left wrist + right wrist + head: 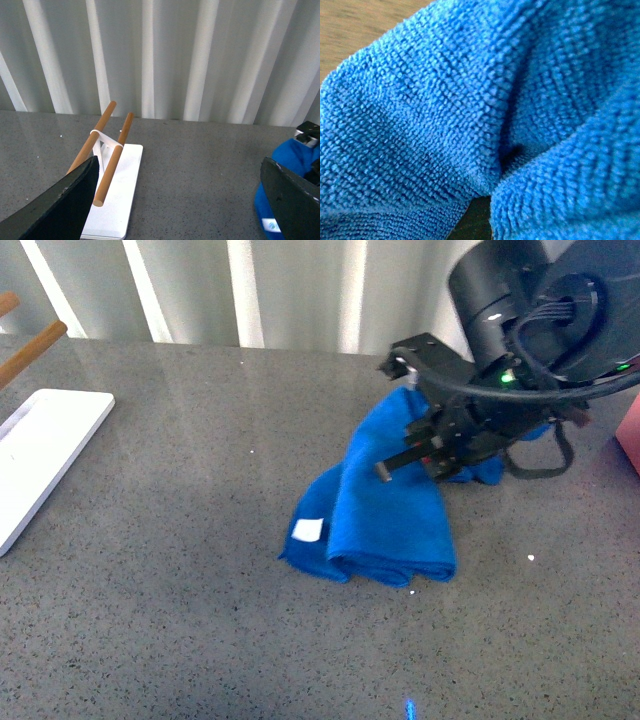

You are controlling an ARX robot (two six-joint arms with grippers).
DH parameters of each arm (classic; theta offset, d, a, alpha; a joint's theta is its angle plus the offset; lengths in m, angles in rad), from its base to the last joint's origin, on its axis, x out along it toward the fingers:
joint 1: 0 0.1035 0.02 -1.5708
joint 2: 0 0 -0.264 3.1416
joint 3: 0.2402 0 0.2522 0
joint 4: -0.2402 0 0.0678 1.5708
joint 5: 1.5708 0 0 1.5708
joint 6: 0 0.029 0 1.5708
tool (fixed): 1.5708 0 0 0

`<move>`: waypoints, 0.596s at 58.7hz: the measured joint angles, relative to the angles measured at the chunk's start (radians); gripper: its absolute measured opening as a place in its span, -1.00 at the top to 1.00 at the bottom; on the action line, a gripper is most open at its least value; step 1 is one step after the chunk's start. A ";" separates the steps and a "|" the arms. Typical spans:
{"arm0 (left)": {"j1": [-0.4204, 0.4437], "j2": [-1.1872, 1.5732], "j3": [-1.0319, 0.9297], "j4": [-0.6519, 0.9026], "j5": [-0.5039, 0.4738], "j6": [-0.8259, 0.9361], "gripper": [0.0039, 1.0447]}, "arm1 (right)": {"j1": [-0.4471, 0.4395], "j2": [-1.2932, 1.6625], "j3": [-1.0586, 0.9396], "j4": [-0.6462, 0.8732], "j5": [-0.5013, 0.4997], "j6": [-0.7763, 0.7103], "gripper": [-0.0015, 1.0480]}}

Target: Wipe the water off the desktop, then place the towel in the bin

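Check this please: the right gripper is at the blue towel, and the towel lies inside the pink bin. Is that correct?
Not quite. The right gripper is at the towel, but the towel rests on the desktop, not inside the bin. The front view shows this: the bin stands apart at the picture's right edge.

All 3 views share the towel (390, 510), front from above, right wrist pressed closest.
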 joint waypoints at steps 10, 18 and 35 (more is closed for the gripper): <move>0.000 0.000 0.000 0.000 0.000 0.000 -0.87 | 0.083 -0.033 -0.034 0.014 -0.066 -0.002 0.94; 0.000 0.000 0.000 0.000 0.000 0.000 -0.87 | 0.097 -0.102 -0.114 0.002 -0.064 0.008 0.94; 0.000 0.000 0.000 0.000 0.000 0.000 -0.87 | 0.053 -0.274 -0.273 0.018 -0.058 0.016 0.94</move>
